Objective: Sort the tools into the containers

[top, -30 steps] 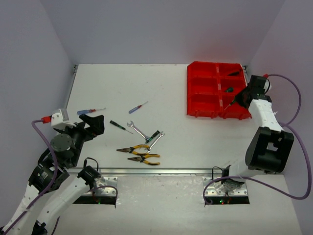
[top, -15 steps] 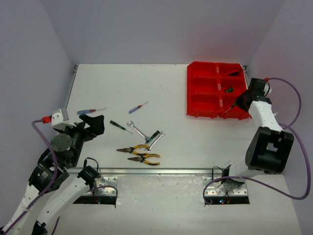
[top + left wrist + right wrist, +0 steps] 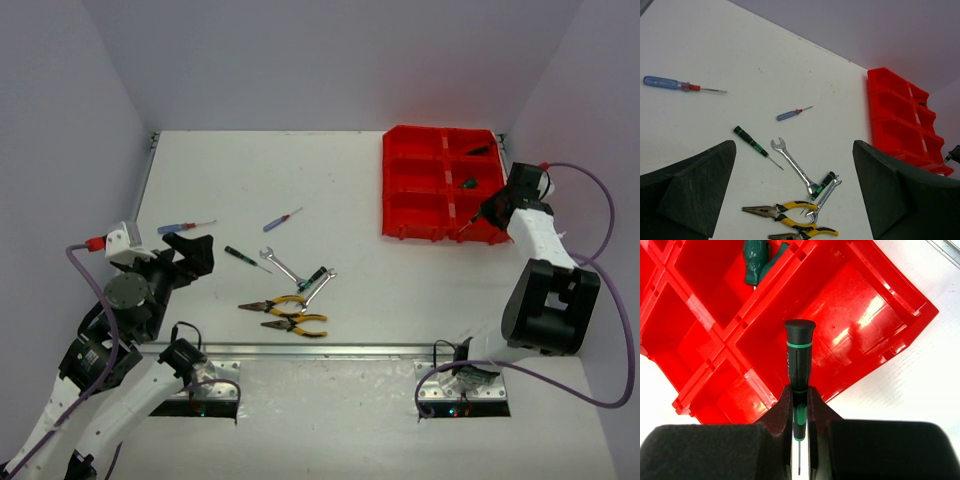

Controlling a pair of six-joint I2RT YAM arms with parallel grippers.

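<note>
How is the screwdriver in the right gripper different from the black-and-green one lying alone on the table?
The held screwdriver is pinched in the right gripper; the table screwdriver lies free. The held screwdriver hangs over the red tray; the table screwdriver rests on the table. Both have black handles with green bands.

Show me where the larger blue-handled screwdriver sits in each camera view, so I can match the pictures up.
Top external: the larger blue-handled screwdriver lies at left-centre of the picture, its tip pointing right.
Left wrist: it is in the upper left, its tip again pointing right.
Right wrist: not in it.
Shared landmark: the red tray, visible in all three views.
</note>
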